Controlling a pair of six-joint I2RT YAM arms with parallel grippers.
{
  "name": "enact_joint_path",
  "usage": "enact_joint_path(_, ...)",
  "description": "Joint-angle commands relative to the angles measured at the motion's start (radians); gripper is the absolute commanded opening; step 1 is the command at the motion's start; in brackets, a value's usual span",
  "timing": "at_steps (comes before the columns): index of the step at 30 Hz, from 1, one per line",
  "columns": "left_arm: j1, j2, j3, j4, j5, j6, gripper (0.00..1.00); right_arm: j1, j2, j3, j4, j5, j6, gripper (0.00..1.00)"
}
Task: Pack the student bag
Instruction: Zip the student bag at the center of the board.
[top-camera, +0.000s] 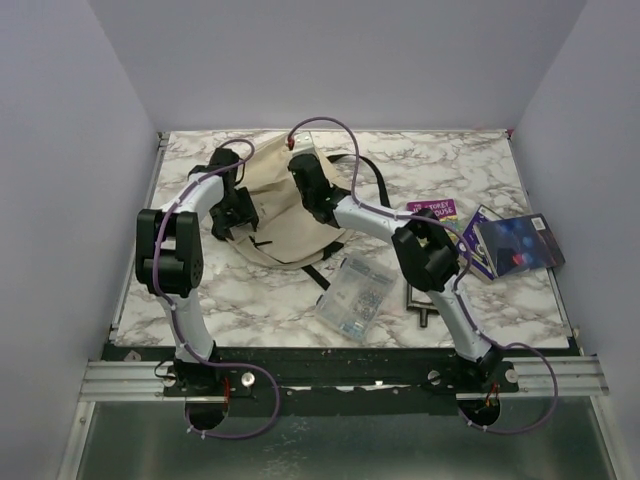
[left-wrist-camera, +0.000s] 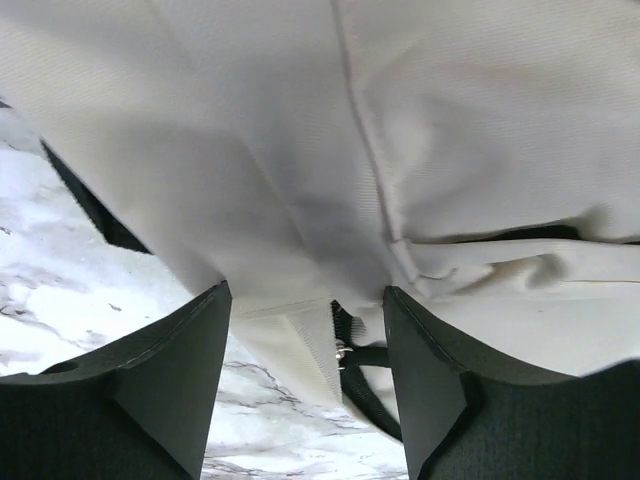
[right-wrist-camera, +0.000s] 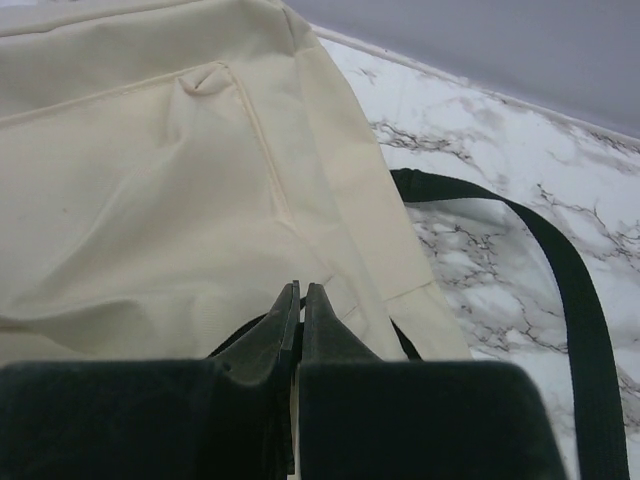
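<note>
With the bag (top-camera: 278, 225) slumped at the back of the table (top-camera: 250, 300), the left gripper (left-wrist-camera: 305, 300) gaping wide over a fold, gripping nothing, and the right gripper (right-wrist-camera: 300, 292) pinched closed on its edge, a pull on loose cloth could just drag it.

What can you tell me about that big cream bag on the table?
The bag is soft cream woven cloth with stitched seams and black straps, lying slumped on the marble table. One strap loops out across the tabletop. The left pincer is open over its cloth; the right pincer is shut at its edge.
</note>
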Motion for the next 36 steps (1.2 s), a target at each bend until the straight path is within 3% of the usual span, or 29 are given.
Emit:
enact_joint_path(1,0.018,0.01,-0.008,-0.073,-0.109,0.024,0.66,-0.106,0.059,0.073,-0.002,0.008,0.01,0.0)
enact_joint_path(6,0.026,-0.121,-0.086,0.045,0.006,0.053,0.67,-0.134,0.053,0.054,-0.081,-0.242,0.125,0.0)
enact_joint_path(10,0.033,-0.284,-0.156,0.192,0.191,0.043,0.84,-0.133,-0.043,-0.075,-0.038,-0.501,0.263,0.0)
enact_joint_path(12,0.041,-0.291,-0.166,0.235,0.315,-0.005,0.9,-0.134,-0.081,-0.112,-0.018,-0.589,0.34,0.0)
enact_joint_path(15,0.041,-0.23,-0.132,0.221,0.377,-0.083,0.98,-0.132,-0.131,-0.155,0.003,-0.662,0.414,0.0)
enact_joint_path(19,0.03,-0.194,-0.125,0.109,0.273,-0.189,0.98,-0.133,-0.179,-0.178,0.006,-0.703,0.448,0.0)
enact_joint_path(24,0.014,-0.448,-0.421,0.199,0.176,-0.414,0.98,-0.13,-0.207,-0.183,-0.01,-0.692,0.45,0.0)
enact_joint_path(26,0.01,-0.504,-0.516,0.271,0.224,-0.501,0.98,-0.131,-0.215,-0.187,-0.012,-0.687,0.448,0.0)
enact_joint_path(32,-0.057,-0.417,-0.501,0.29,0.254,-0.559,0.97,-0.124,-0.24,-0.202,-0.016,-0.684,0.457,0.0)
enact_joint_path(36,-0.06,-0.379,-0.492,0.291,0.213,-0.55,0.74,-0.108,-0.263,-0.213,-0.018,-0.675,0.451,0.0)
